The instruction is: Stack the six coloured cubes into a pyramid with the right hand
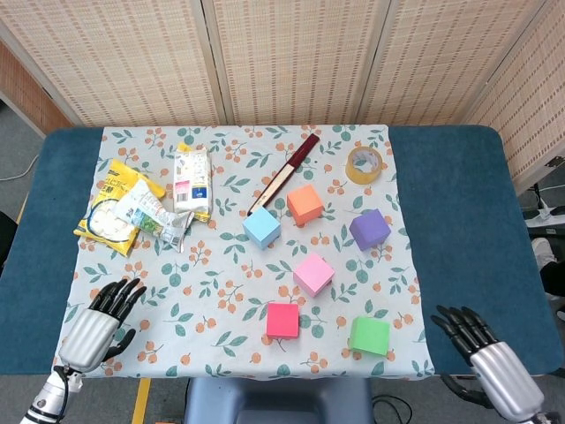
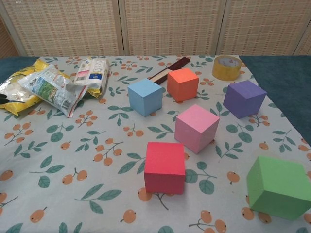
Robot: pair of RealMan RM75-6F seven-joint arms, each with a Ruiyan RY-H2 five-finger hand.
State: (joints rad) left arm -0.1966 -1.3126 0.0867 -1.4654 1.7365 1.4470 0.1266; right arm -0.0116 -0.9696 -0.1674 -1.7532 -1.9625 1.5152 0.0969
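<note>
Six cubes lie apart on the floral cloth: orange, blue, purple, pink, red and green. None is stacked. My right hand hovers open at the near right table edge, right of the green cube. My left hand is open at the near left corner, holding nothing. Neither hand's body shows in the chest view.
Snack packets lie at the far left. A dark folded fan and a roll of yellow tape lie behind the cubes. Blue table surface flanks the cloth.
</note>
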